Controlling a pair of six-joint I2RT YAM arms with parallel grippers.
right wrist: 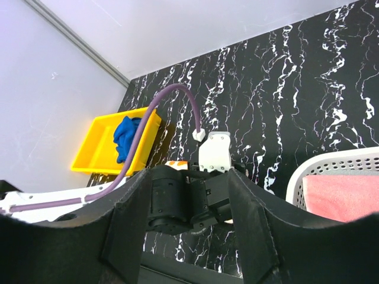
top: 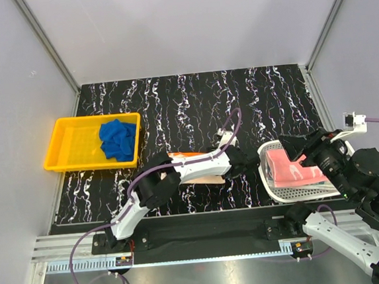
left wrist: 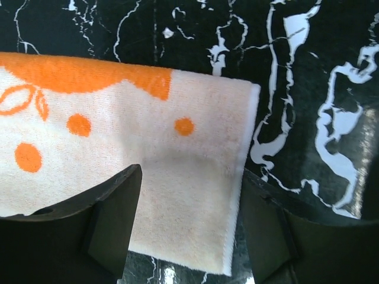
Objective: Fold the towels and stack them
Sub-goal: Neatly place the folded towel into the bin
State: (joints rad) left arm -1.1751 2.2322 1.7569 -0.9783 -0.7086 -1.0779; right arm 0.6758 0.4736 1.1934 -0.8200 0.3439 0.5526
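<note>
A cream towel with orange marks (left wrist: 118, 130) lies flat on the black marbled table, mostly hidden under my left arm in the top view (top: 209, 179). My left gripper (left wrist: 189, 207) stands open just above its right-hand corner, one finger (left wrist: 112, 219) over the cloth and the other past its edge. A blue towel (top: 117, 139) lies crumpled in the yellow tray (top: 71, 152). A pink towel (top: 291, 169) sits in the white mesh basket (top: 269, 175). My right gripper (right wrist: 188, 174) hangs open and empty above the basket's left side (top: 296, 147).
The yellow tray (right wrist: 98, 154) stands at the table's left edge and the basket (right wrist: 331, 168) at the near right. Grey walls close in the back and both sides. The left arm's purple cable (top: 231, 128) loops over the table's middle.
</note>
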